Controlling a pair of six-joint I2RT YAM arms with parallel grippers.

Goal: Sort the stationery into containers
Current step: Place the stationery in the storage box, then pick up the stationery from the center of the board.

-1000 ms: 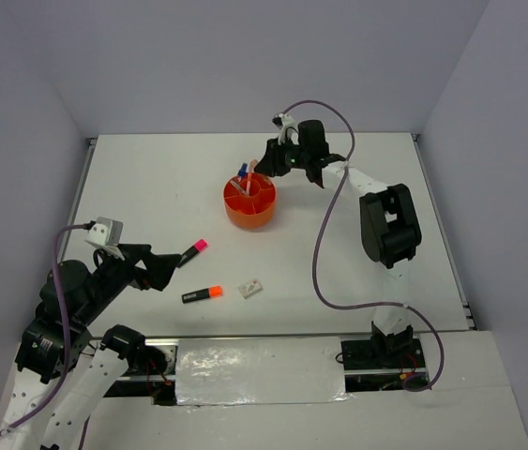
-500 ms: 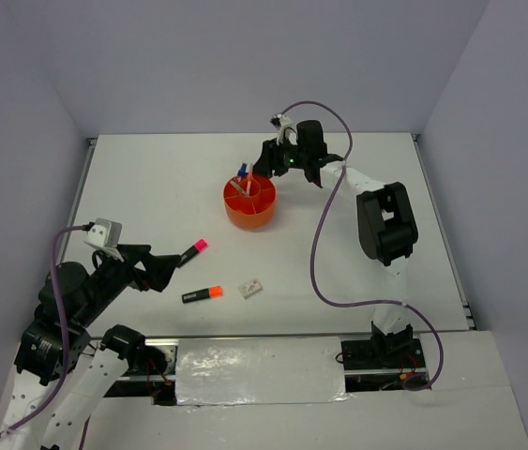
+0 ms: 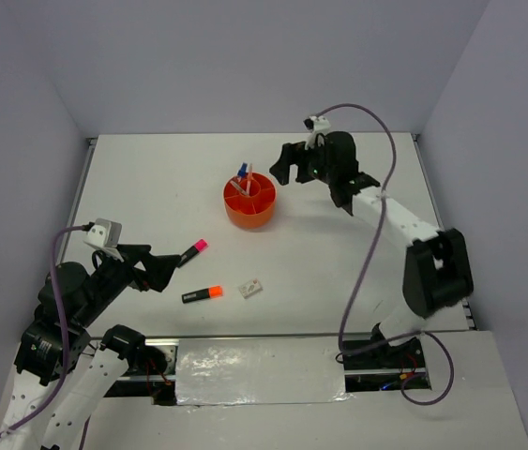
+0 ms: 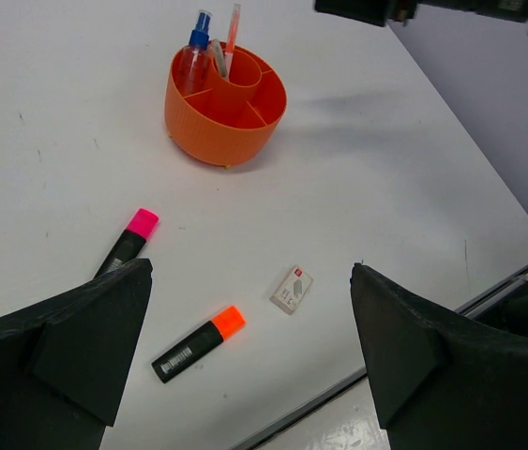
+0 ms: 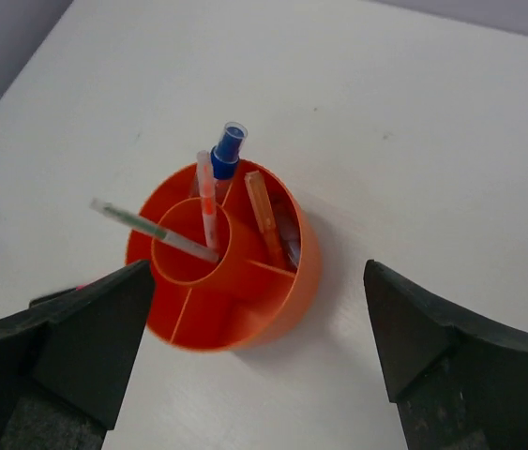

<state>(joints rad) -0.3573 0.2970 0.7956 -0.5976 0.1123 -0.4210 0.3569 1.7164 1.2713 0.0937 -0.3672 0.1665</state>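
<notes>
right gripper (image 5: 258,281): just sprung wide, empty, backed off, tub (image 5: 273,314) below jaws – drop done | left gripper (image 4: 250,272): wide, empty; orange highlighter (image 4: 198,343), eraser (image 4: 292,289) between jaws – next

Both arms pair glossy black joint housings (image 3: 437,272) with white tubular links (image 3: 390,217). A thin purple cable (image 3: 357,107) loops along each. A small white camera block (image 3: 104,232) caps the left wrist. The matte black fingers (image 4: 85,328) are broad wedges.
</notes>
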